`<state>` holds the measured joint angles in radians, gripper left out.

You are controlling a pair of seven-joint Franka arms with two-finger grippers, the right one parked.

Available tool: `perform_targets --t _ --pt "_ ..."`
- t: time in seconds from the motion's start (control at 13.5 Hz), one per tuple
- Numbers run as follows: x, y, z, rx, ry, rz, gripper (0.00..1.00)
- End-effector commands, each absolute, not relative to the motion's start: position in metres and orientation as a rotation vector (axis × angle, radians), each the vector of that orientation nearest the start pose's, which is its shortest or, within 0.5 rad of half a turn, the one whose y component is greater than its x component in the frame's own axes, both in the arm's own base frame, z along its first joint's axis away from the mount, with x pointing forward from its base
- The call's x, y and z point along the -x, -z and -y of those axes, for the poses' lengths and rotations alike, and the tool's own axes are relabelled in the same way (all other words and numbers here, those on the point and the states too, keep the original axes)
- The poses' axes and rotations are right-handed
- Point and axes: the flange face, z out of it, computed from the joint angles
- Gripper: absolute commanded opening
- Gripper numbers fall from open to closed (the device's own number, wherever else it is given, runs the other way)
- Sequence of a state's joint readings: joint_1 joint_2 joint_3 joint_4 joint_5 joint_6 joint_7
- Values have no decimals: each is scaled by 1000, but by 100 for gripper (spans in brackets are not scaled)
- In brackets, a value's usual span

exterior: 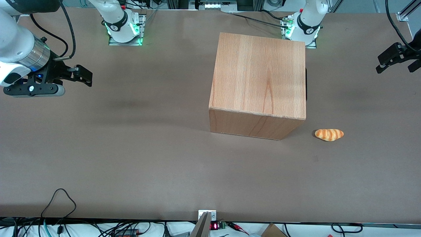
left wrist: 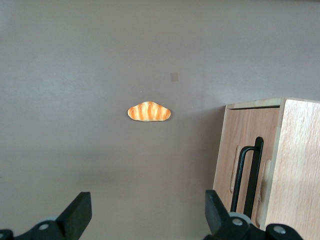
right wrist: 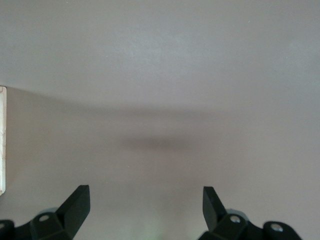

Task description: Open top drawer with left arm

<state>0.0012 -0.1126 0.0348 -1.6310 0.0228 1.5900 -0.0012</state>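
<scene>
While shut flush in wooden cabinet mid-worktop, top drawer shows light-wood front w/ black bar handle. Left-arm hand at cabinet's 3 o'clock, well apart, fingers spread, holding nothing.

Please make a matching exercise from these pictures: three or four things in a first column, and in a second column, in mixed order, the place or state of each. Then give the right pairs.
Things:
1. big plain wooden cabinet box
2. small orange striped bread roll
3. black two-finger gripper of the left arm
4. black bar handle on the top drawer's front

Places or states:
A. open, above the table at the working arm's end
B. lies on the brown table, nearer the front camera than the cabinet
C. stands on the table, drawers shut
D. untouched, with nothing gripping it

Pairs: 1-C, 2-B, 3-A, 4-D
</scene>
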Motion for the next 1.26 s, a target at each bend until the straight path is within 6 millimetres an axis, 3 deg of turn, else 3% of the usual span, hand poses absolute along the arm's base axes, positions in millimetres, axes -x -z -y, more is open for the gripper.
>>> perform_targets --t 0.0,0.3,1.19 --pt "-518 -663 -24 3135 94 15 100" --pt "-519 -663 -23 3135 91 15 100" --pt "-530 -632 -13 3166 -16 -10 100"
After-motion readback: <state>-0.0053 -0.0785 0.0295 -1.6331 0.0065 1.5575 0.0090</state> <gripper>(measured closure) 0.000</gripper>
